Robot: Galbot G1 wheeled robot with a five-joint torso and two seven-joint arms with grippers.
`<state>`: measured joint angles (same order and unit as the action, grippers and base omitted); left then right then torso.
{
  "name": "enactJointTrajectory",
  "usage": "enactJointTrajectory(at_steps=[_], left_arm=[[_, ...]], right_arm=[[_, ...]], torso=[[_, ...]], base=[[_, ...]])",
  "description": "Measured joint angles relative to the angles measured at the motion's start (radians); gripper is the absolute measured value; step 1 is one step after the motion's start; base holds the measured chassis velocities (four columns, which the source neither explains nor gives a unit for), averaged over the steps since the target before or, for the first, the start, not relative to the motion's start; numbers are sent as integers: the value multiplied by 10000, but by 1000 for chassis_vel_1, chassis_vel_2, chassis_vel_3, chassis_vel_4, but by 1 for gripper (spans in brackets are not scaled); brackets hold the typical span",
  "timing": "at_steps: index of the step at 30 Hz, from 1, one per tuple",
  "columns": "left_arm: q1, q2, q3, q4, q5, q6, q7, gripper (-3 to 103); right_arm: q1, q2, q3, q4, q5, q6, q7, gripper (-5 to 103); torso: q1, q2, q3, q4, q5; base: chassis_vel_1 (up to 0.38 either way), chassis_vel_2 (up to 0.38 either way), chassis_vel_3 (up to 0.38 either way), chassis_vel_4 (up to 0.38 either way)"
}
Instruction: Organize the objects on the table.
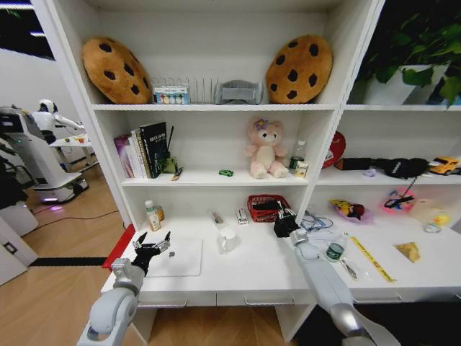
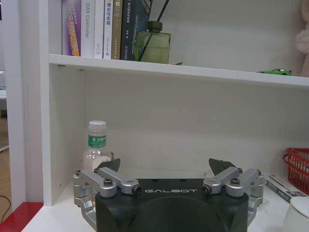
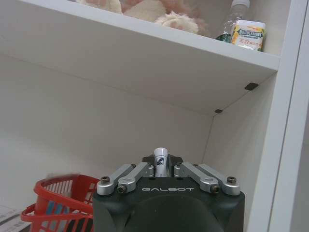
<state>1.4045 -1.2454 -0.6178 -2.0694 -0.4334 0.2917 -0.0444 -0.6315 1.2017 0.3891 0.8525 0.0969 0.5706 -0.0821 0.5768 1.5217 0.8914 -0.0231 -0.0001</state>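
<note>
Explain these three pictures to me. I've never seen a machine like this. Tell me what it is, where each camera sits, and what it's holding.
It is a wheeled robot with two arms, facing a white desk under shelves. One picture looks down from its head; the other two come from cameras on each wrist. The left claw hangs open over a thin silver laptop, near a small bottle. The right claw is shut on a small white object, perhaps a pen, beside a red basket.
</note>
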Motion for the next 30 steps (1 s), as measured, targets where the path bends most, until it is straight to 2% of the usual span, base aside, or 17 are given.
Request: enactJointTrajectory(at_steps=[3,4,7,8,10,11,13,14,15,17,18,21,23,24,28,29,30], left_arm=[[0,0,0,0,0,0,0,100],[0,0,0,0,0,0,0,100],[0,0,0,0,0,0,0,100],[0,0,0,0,0,0,0,100],[0,0,0,0,0,0,0,100],[0,0,0,0,0,0,0,100],[0,0,0,0,0,0,0,100],[0,0,0,0,0,0,0,100],[0,0,0,0,0,0,0,100],[0,0,0,0,0,0,0,100],[0,0,0,0,0,0,0,100],[0,-1,0,0,0,0,0,100],[0,0,0,0,0,0,0,100],[0,0,0,0,0,0,0,100],[0,0,0,1,0,0,-1,100],[0,0,0,1,0,0,-1,100],[-1,0,-2,0,0,-1,0,100]], right_arm=[[-101,-43,-19,135,-469,-120,693,21],[-122,-51,-22,169,-525,-128,759,32],[-167,-57,-28,296,-539,-198,851,32],[-191,-64,-34,380,-552,-243,861,42],[-210,-69,-42,442,-558,-266,880,42],[-235,-75,-53,530,-559,-293,914,54],[-317,-119,-67,790,-559,-406,976,54],[-422,-186,-90,1091,-516,-579,1046,65],[-422,-186,-90,1091,-516,-579,1046,65],[-973,-414,-182,2257,-106,-1310,1280,76],[-1499,-520,-216,3225,290,-1955,1505,76],[-1950,-596,-244,3967,625,-2440,1703,86],[-3097,-689,-266,5727,1456,-3672,2353,96],[-3097,-689,-266,5727,1456,-3672,2353,96],[-4894,-765,-5,8387,1527,-5491,3381,100],[-4894,-765,-5,8387,1527,-5491,3381,100],[-5323,-836,113,8964,1515,-5991,3545,100]], torso=[[0,0,0,0,1],[0,0,0,0,1],[0,0,0,0,1],[0,0,0,0,1],[0,0,0,0,1],[0,0,0,1,1],[0,0,1,1,2],[0,0,0,2,1],[0,0,0,2,1],[1,0,0,1,-1],[1,0,0,1,0],[0,0,0,0,-1],[-1,0,0,-3,2],[-1,0,0,-3,2],[0,1,-1,1,2],[0,1,-1,1,2],[0,0,-1,6,-3]], base=[[0,0,0,0],[0,0,0,0],[0,0,0,0],[0,0,0,0],[0,0,0,0],[0,0,0,0],[0,0,0,0],[0,0,0,0],[0,0,0,0],[0,0,0,0],[0,0,0,0],[0,0,0,0],[0,0,0,0],[0,0,0,0],[0,0,0,0],[0,0,0,0],[0,0,0,0]])
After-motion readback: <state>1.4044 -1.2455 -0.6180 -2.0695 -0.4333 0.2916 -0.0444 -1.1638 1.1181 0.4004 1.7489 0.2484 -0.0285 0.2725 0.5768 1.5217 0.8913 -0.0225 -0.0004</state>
